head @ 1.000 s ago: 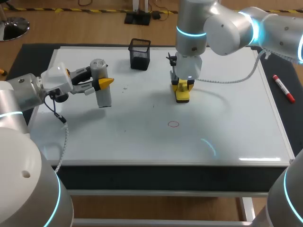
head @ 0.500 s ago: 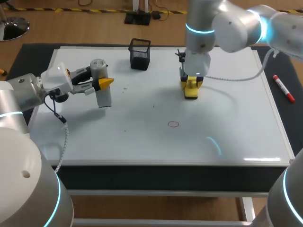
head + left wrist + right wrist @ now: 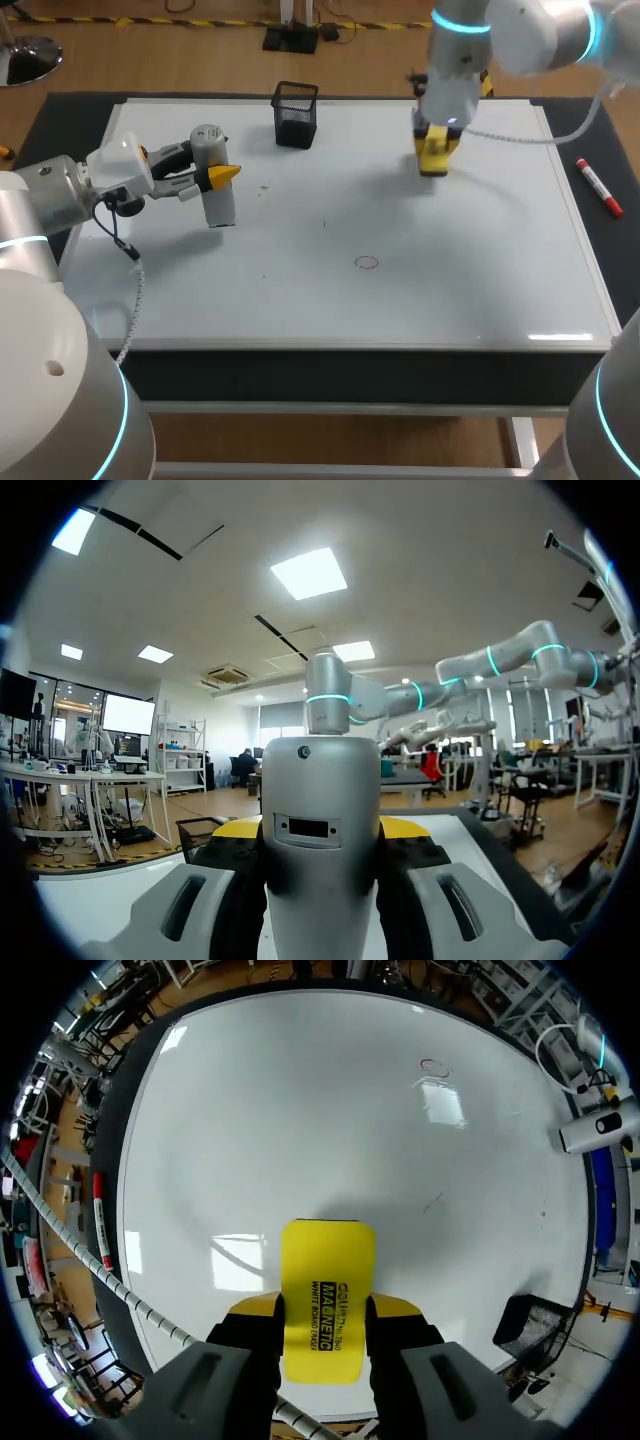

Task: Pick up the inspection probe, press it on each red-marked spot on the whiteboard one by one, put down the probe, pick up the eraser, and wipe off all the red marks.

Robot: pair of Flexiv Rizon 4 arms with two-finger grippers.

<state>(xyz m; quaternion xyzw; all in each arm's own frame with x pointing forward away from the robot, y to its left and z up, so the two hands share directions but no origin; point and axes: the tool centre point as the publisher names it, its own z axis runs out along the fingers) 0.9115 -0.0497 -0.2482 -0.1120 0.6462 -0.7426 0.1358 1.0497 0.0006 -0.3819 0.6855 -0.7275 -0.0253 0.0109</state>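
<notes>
My left gripper (image 3: pixel 222 175) is shut on the grey cylindrical probe (image 3: pixel 214 192), holding it upright over the left part of the whiteboard (image 3: pixel 480 290). In the left wrist view the probe (image 3: pixel 320 820) stands between the yellow-tipped fingers (image 3: pixel 238 828). My right gripper (image 3: pixel 436 148) is shut on the yellow eraser (image 3: pixel 435 157) over the back right of the board. The right wrist view shows the eraser (image 3: pixel 328 1295) clamped between both fingers (image 3: pixel 255 1307). One small red circle mark (image 3: pixel 367 263) lies near the board's middle, and the same red mark (image 3: pixel 433 1066) shows far ahead of the eraser.
A black mesh pen holder (image 3: pixel 296 113) stands at the back of the board, left of the eraser. A red marker (image 3: pixel 598 187) lies on the dark table beyond the board's right edge. The pen holder (image 3: pixel 525 1325) also shows beside my right gripper.
My right arm has carried the eraser from the board's middle back and to the right, away from the red circle. The left arm and probe have not moved.
</notes>
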